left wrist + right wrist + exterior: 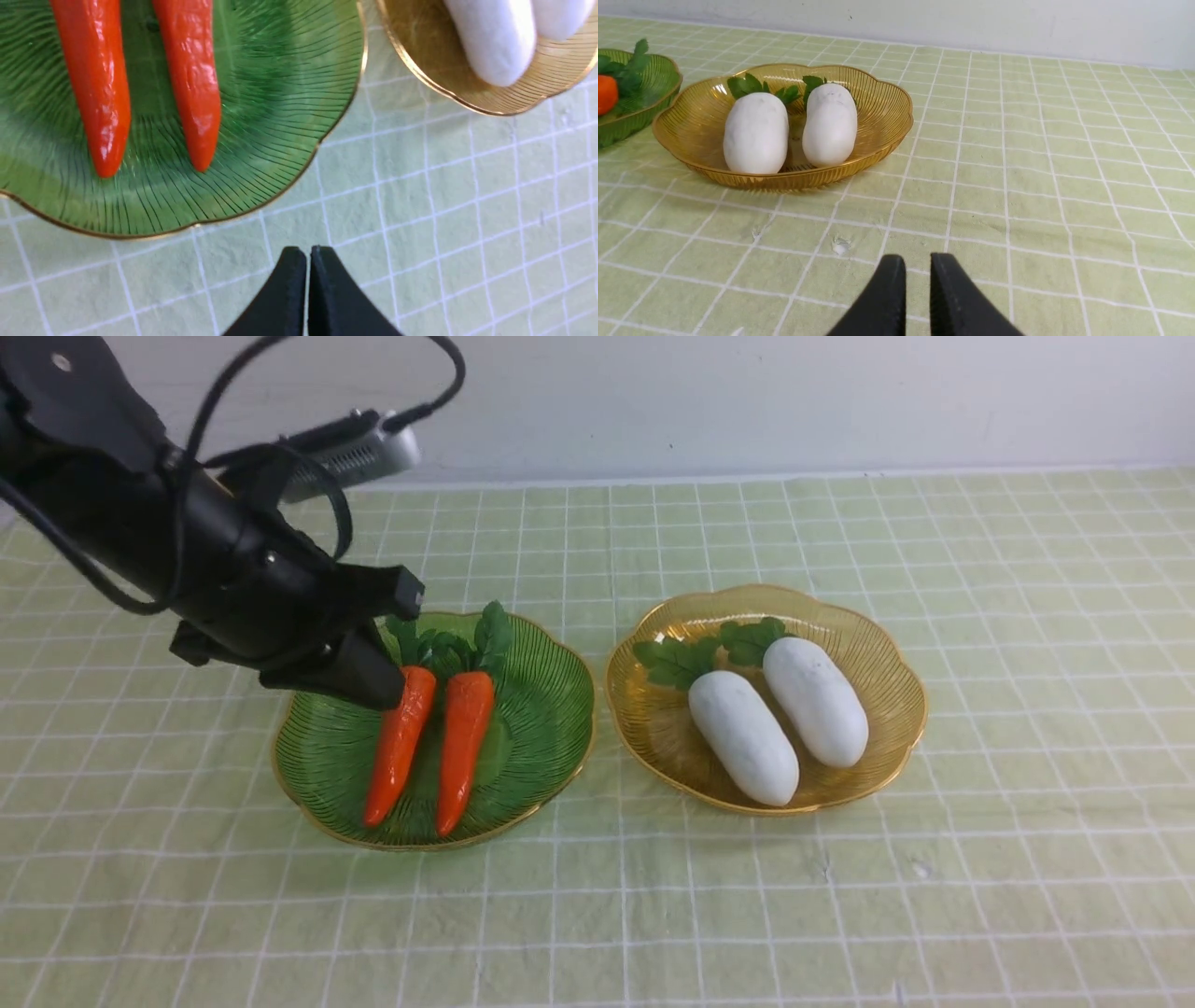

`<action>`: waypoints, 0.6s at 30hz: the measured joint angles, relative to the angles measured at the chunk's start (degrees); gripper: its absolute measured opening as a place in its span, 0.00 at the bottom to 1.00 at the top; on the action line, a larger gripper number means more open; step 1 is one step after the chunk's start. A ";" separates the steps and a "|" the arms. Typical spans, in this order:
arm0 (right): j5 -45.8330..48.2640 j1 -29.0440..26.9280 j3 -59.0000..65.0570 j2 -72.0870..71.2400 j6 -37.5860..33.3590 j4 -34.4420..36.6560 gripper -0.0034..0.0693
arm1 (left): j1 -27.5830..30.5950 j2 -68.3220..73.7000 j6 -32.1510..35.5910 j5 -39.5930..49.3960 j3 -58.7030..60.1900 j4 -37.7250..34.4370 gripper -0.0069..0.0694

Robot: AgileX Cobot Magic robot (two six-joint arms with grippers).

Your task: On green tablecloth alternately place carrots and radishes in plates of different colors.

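Two orange carrots lie side by side in the green plate, leafy tops pointing away from me. Two white radishes lie in the amber plate to its right. Both plates stand on the green tablecloth. My left gripper hangs over the green plate's far left side, by the left carrot's top. In its wrist view, the left gripper is shut and empty. My right gripper is out of the front view; its fingers stand almost together, empty, well above the cloth right of the amber plate.
A white wall rises behind the cloth's far edge. The left arm's wrist camera and its cable stick up above the green plate. Open cloth lies in front of both plates and to the right of the amber one.
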 joint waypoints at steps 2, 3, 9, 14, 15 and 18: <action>0.12 0.00 0.00 0.00 0.00 0.00 0.15 | 0.00 -3.83 0.06 1.91 0.00 0.13 0.08; 0.12 0.00 0.00 0.00 0.00 0.00 0.15 | 0.00 -4.59 0.06 2.06 0.00 0.20 0.08; 0.17 -0.16 0.00 0.00 -0.05 -0.05 0.15 | 0.00 -15.27 0.11 4.96 0.00 4.01 0.08; 0.17 -2.60 0.00 0.00 -0.10 -0.11 0.15 | 0.00 -24.12 0.11 6.05 0.00 7.96 0.08; 0.17 -2.72 0.00 0.00 -0.10 -0.11 0.15 | 0.00 -24.34 0.11 6.05 0.00 8.02 0.08; 0.17 -4.60 0.00 0.00 -0.10 -0.16 0.15 | 0.00 -27.91 0.11 6.17 0.00 8.25 0.08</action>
